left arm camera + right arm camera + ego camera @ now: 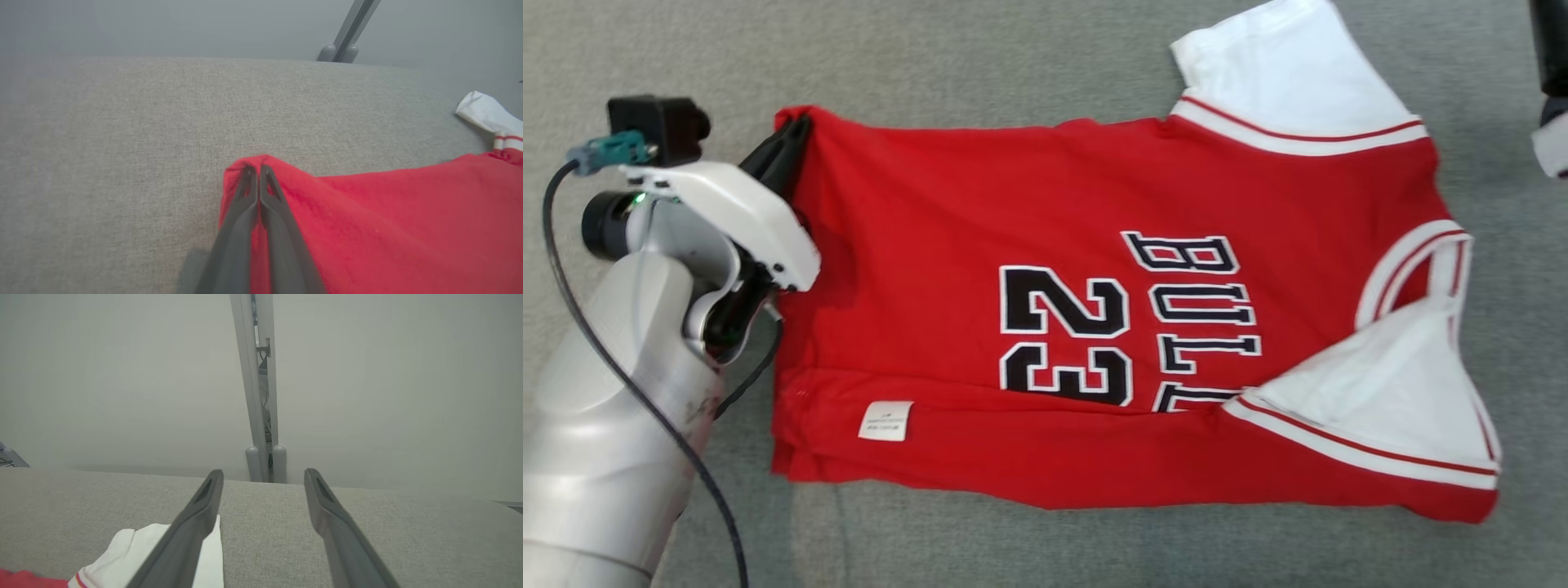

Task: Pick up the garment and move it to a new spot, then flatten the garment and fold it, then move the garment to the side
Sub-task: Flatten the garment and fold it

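Note:
A red jersey (980,229) with white sleeves, "23" and "BULLS" lettering lies spread on the grey surface, its lower long edge folded up over the print. My left gripper (796,131) is shut on the jersey's far left hem corner (255,161), fingers pressed together with red cloth pinched at the tips (257,167). My right gripper (263,473) stands open above the surface beyond the far white sleeve (139,547), holding nothing. A part of the right arm (1552,98) shows at the upper right edge of the head view.
Grey fabric surface (1013,57) surrounds the jersey on all sides. A white label (885,420) sits on the folded lower edge. A pale wall with a vertical post (259,396) stands behind the surface's far edge.

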